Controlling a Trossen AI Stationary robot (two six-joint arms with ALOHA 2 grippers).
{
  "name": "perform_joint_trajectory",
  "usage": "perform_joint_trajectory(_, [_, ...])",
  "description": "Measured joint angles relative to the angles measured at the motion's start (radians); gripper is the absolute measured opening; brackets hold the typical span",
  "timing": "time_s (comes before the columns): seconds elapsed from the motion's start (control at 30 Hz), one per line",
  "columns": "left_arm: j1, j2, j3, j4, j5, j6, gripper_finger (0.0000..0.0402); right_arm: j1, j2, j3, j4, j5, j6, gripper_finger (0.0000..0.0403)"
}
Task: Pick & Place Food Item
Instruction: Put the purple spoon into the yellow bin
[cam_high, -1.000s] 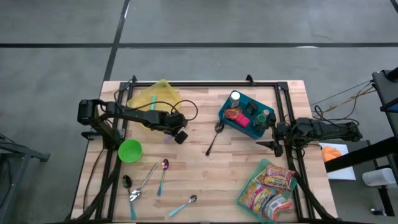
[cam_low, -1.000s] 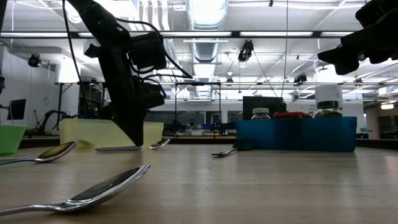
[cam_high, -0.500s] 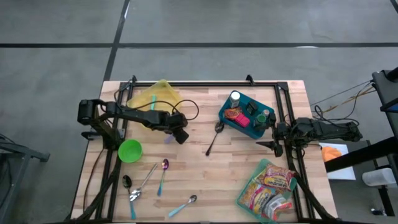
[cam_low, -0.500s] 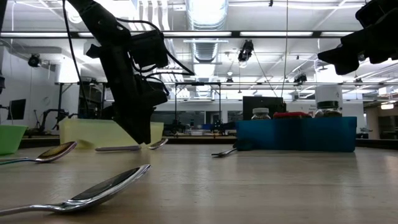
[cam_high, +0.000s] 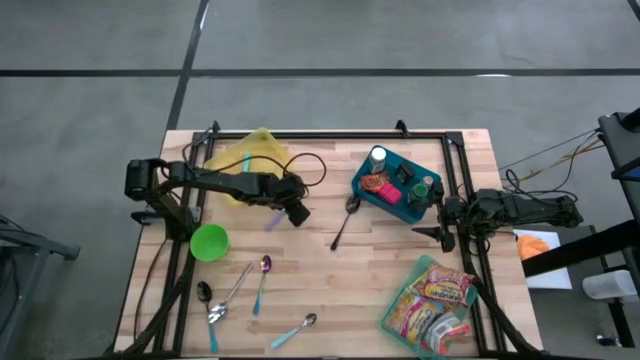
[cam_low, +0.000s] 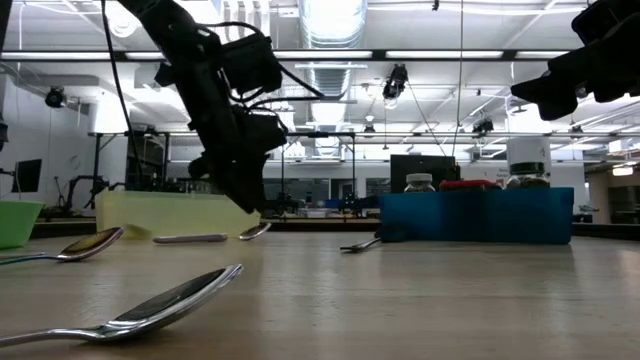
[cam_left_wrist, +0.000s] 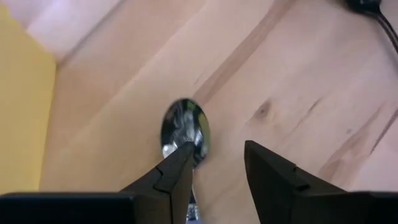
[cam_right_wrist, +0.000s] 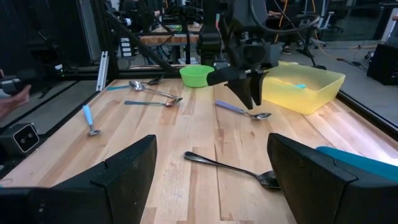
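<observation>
Spoon (cam_left_wrist: 185, 127) with the lilac handle lies on the table (cam_high: 330, 280) right beneath your left gripper (cam_high: 297, 212), whose fingers hang parted, empty. Right gripper (cam_high: 437, 236) waits open. You've six spoons showing.

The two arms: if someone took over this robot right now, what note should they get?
Left gripper: open, holding nothing, just above a purple-handled spoon that lies on the table beside the yellow tub.
Right gripper: open, empty, waiting at the table's right edge by the blue bin.
Food: jars stand in the blue bin; the pack of snack bags lies at the near right corner.
Done: no food item is in either gripper.
Left: pick a food item and place it.
</observation>
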Motion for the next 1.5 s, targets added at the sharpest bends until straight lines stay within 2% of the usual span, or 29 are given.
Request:
perform_joint_trajectory(0.2, [0.009,0.002,0.001,-0.021,-0.020,-0.016,0.0152,0.000,0.000,0.000,0.000,0.000,-0.002,0.0303])
perform_joint_trajectory(0.47, [0.012,0.076,0.000,-0.026,-0.020,-0.034,0.0196,0.000,0.000,0.000,0.000,0.000,0.000,0.0303])
perform_joint_trajectory(0.6, [0.011,0.116,0.003,-0.029,-0.016,-0.067,0.0198,0.000,0.000,0.000,0.000,0.000,-0.001,0.0303])
perform_joint_trajectory(1.17, [-0.009,0.106,0.003,-0.081,0.013,-0.102,0.0197,0.000,0.000,0.000,0.000,0.000,0.000,0.0303])
perform_joint_trajectory(1.3, [-0.015,0.106,0.003,-0.083,0.011,-0.102,0.0172,0.000,0.000,0.000,0.000,0.000,0.000,0.0303])
perform_joint_trajectory(1.5, [-0.017,0.106,0.003,-0.083,0.011,-0.102,0.0091,0.000,0.000,0.000,0.000,0.000,0.000,0.0303])
